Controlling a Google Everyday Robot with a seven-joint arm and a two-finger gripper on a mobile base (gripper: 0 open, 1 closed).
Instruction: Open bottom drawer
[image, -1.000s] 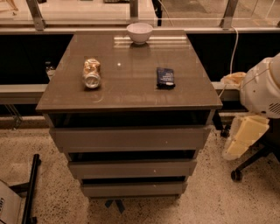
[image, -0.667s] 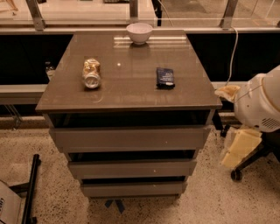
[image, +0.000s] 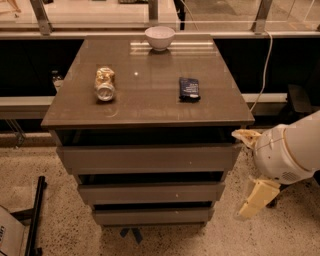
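The bottom drawer (image: 152, 216), lowest and narrowest of three grey fronts, appeared shut at the foot of the cabinet (image: 150, 107). The robot's gripper (image: 256, 199) hung to the cabinet's right, level with the lower drawers and apart from them; it was wide open. A can (image: 105, 84), a dark packet (image: 189, 89) and a white bowl (image: 160, 37) sat on top.

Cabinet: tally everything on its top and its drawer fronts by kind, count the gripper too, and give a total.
White bowl: 1
Can, lying on its side: 1
Dark packet: 1
Drawer fronts: 3 (top drawer, middle drawer, bottom drawer)
Gripper: 1, low to the right of the drawers
Total: 7
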